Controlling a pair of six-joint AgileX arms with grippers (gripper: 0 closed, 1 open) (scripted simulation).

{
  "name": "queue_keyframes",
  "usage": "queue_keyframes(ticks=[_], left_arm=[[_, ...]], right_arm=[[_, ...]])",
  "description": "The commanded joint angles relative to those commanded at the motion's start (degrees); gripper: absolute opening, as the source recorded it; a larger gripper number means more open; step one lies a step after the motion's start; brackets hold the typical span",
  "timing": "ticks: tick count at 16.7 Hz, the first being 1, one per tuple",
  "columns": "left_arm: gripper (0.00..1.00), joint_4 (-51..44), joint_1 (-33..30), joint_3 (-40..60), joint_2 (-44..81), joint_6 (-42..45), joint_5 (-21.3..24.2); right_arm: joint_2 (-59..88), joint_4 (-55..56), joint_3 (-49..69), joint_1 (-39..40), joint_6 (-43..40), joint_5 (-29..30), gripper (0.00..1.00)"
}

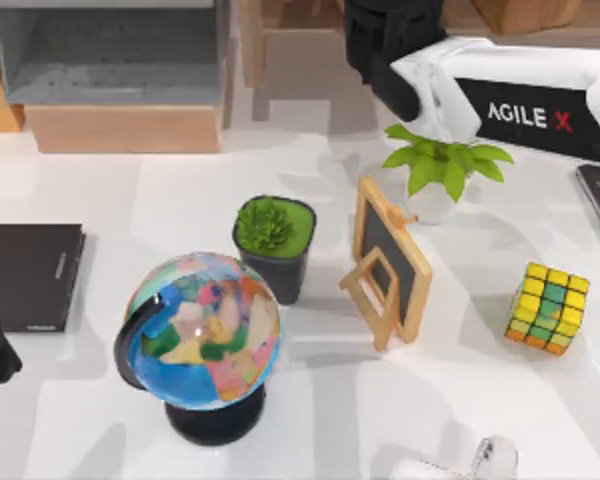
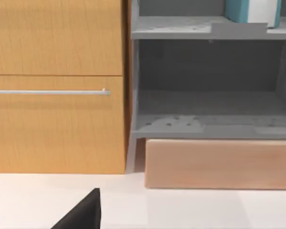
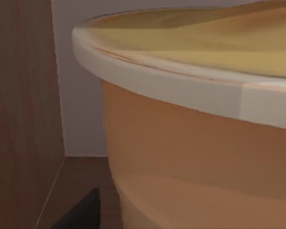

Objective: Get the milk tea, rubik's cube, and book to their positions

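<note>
One arm, the right, reaches into the far cabinet with its camera hard against the milk tea [image 3: 190, 138], jaws' state I cannot tell, so it might tip the cup, while the cube [image 1: 548, 307] waits at the surface's right and the book [image 2: 252, 12] sits shelved.

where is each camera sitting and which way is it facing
Top view: above the table, looking down on the multicoloured rubik's cube and blue globe; white right arm shows.
Left wrist view: low, facing the grey open shelf holding the teal book.
Right wrist view: close against a tan lidded cup.
Top and left wrist views share the shelf.
</note>
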Motion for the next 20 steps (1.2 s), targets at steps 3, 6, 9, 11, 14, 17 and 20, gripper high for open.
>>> queue_keyframes(ticks=[3,6,9,11,14,17,20], left_arm=[[1.0,0.0,0.0,0.0,0.0,0.0,0.0],[1.0,0.0,0.0,0.0,0.0,0.0,0.0],[1.0,0.0,0.0,0.0,0.0,0.0,0.0],[1.0,0.0,0.0,0.0,0.0,0.0,0.0],[1.0,0.0,0.0,0.0,0.0,0.0,0.0],[1.0,0.0,0.0,0.0,0.0,0.0,0.0],[1.0,0.0,0.0,0.0,0.0,0.0,0.0]], right_arm=[[0.0,0.0,0.0,0.0,0.0,0.0,0.77],[0.0,0.0,0.0,0.0,0.0,0.0,0.55],[0.0,0.0,0.0,0.0,0.0,0.0,0.32],[0.0,0.0,0.0,0.0,0.0,0.0,0.17],[0.0,0.0,0.0,0.0,0.0,0.0,0.0],[0.0,0.0,0.0,0.0,0.0,0.0,0.0],[0.0,0.0,0.0,0.0,0.0,0.0,0.0]])
